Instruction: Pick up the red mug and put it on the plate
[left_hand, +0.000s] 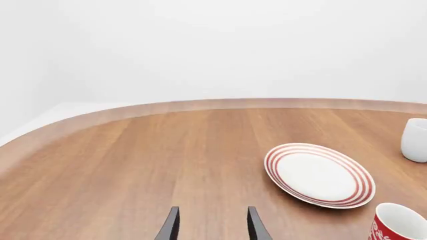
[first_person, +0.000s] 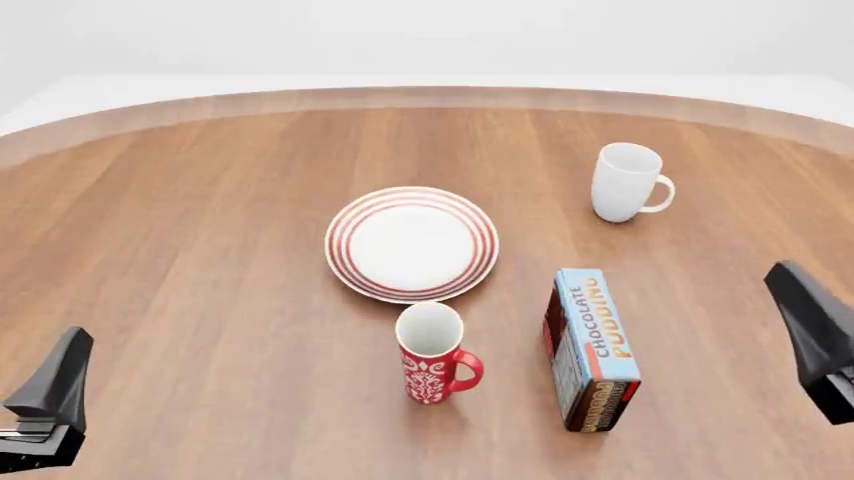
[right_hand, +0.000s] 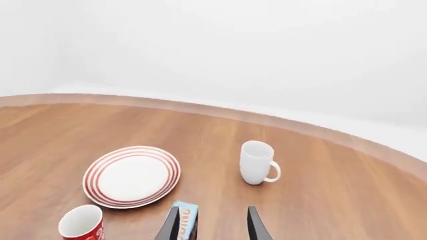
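We see the red mug (first_person: 433, 352) standing upright on the wooden counter (first_person: 200, 250), its handle turned toward the right side of the front view and its white inside showing. It sits just in front of the plate (first_person: 412, 243), near the plate's closer rim but not on it. The plate lies flat near the middle of the counter with nothing on it.

To the right of the red mug, a little apart, a chocolate pudding box (first_person: 591, 348) lies lengthwise on the counter. Farther back on the right stands a plain white mug (first_person: 626, 181), upright, handle to the right, well apart from the plate.

Our left hand (left_hand: 211, 225) hangs low at the near left edge, well away from the red mug; its two fingers stand apart with nothing between them. Our right hand (right_hand: 211, 224) sits at the near right edge, beyond the box, its fingers likewise spread and holding nothing.
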